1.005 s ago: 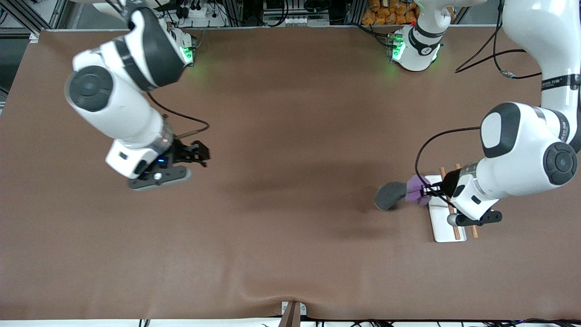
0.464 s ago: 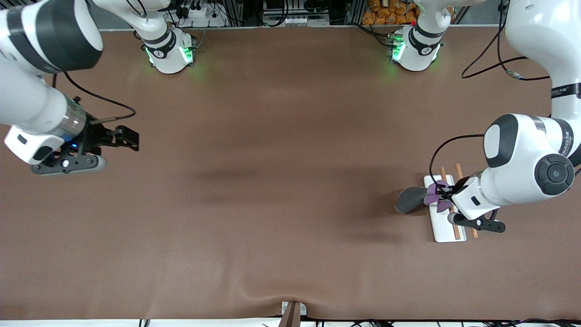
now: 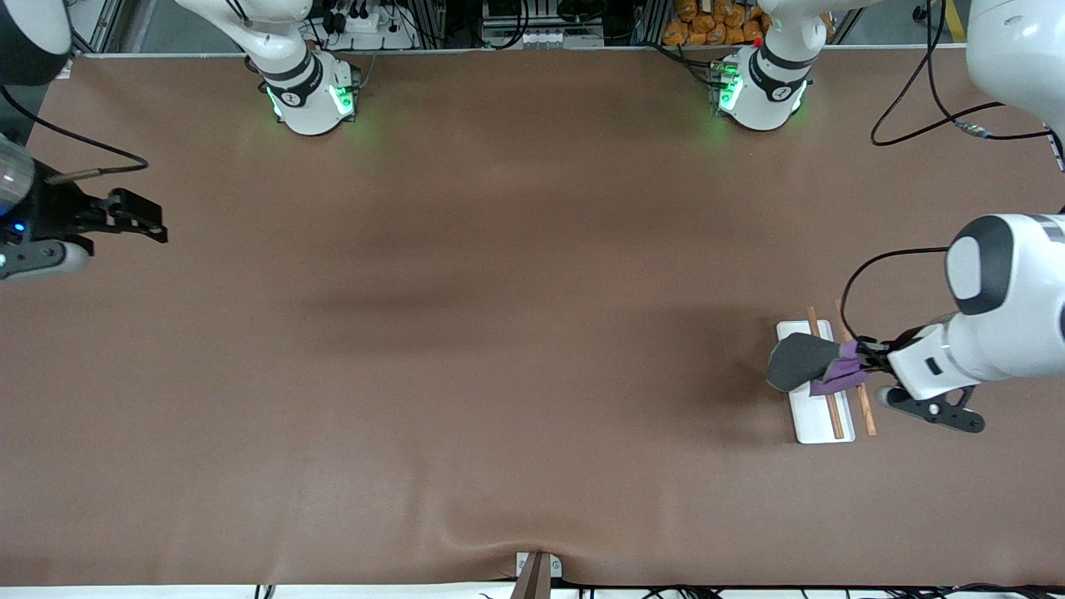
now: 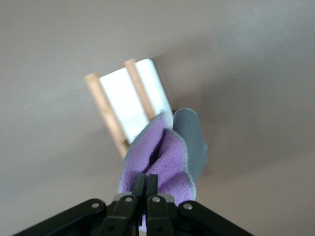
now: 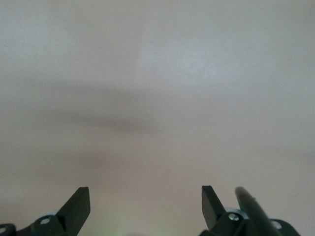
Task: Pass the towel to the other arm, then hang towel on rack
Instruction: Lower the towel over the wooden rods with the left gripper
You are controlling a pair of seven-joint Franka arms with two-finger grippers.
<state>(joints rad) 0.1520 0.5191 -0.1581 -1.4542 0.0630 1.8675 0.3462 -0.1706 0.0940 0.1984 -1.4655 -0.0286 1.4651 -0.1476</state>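
My left gripper (image 3: 865,358) is shut on the towel (image 3: 805,363), grey face up and purple by the fingers, and holds it over the rack (image 3: 819,416). The rack is a white tray with two brown rods, at the left arm's end of the table. In the left wrist view the purple towel (image 4: 162,160) hangs from my shut gripper (image 4: 146,181) above the rack (image 4: 123,101). My right gripper (image 3: 137,220) is open and empty over the table's edge at the right arm's end; the right wrist view shows its gripper (image 5: 145,201) open over bare cloth.
A brown cloth (image 3: 516,333) covers the table. The arm bases (image 3: 308,91) stand along the table's edge farthest from the front camera. A small bracket (image 3: 537,570) sits at the nearest edge.
My left gripper has carried the towel from beside the rack to over its rods. My right arm has drawn back toward its end of the table, open and empty.
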